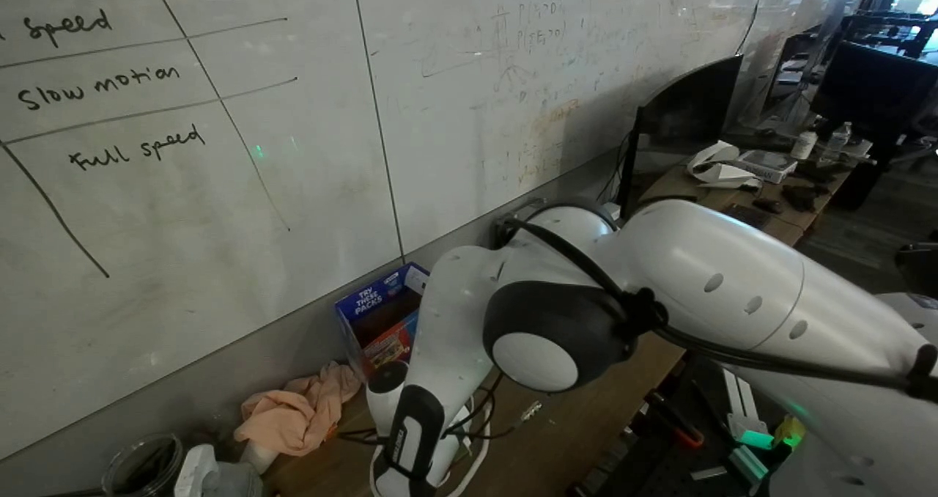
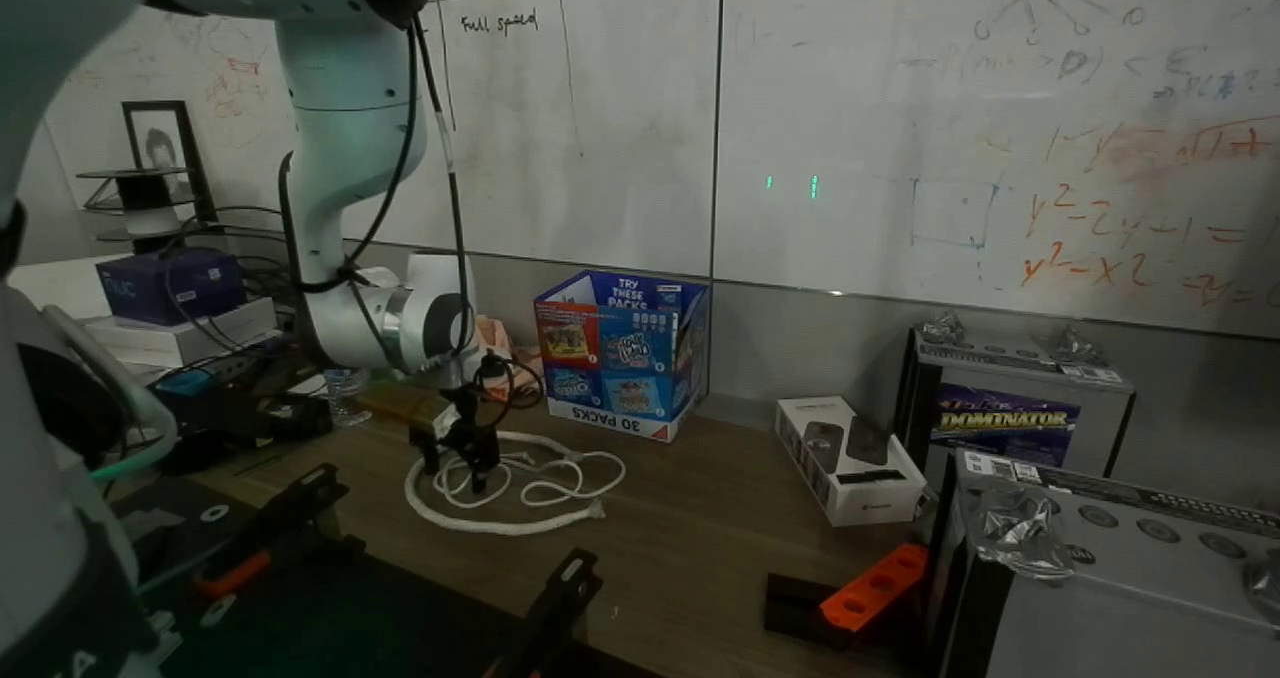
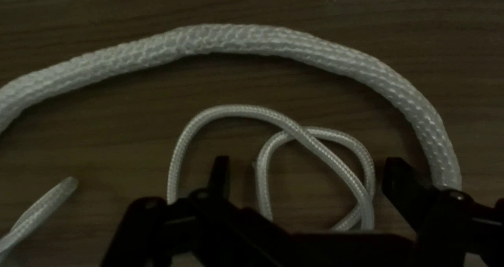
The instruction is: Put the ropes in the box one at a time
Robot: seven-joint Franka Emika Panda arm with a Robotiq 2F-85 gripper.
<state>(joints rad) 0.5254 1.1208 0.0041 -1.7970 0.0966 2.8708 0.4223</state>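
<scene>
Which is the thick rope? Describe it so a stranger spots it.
In an exterior view, start at the whiteboard and drop to the blue box below. On the wooden table in front of it, near the open gripper, lies the thick rope, white and bent in a wide arc. Its girth sets it apart from the thin white rope looped partly inside that curve.

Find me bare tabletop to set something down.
Bare tabletop lies between the ropes and the white box, also between that and the blue box. Crowded: beneath the open gripper, where ropes loop, and around the orange piece beside the grey cases.
</scene>
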